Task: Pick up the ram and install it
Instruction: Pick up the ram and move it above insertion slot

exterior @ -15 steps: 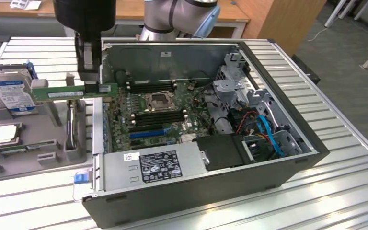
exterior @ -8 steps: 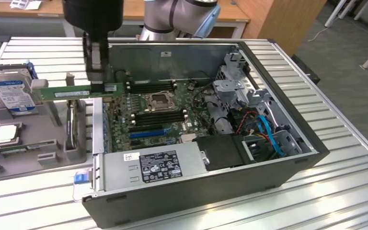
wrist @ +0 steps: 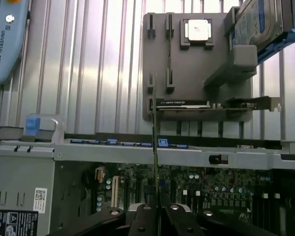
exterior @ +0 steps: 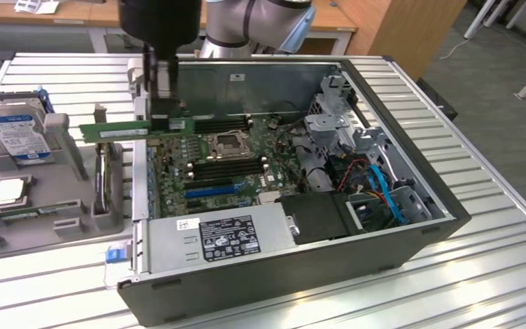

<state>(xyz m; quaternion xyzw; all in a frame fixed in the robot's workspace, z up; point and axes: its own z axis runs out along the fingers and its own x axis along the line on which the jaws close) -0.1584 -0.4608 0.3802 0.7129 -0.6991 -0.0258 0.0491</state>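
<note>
Gripper (exterior: 166, 120) clamps the ram (exterior: 117, 130) level over the wall of the open computer case (exterior: 290, 281), beside a gray tray (exterior: 71, 205) holding a hard drive (exterior: 16, 133) and processor (exterior: 7, 193). Pendant lettering reads "UNIVERSAL ROBOTS".

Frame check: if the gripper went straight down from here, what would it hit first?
Likely the case rim: the gripper, shut on the ram, points down over the motherboard, but the ram sticks out sideways across that rim. Heights are hard to judge, so this is tentative.
</note>
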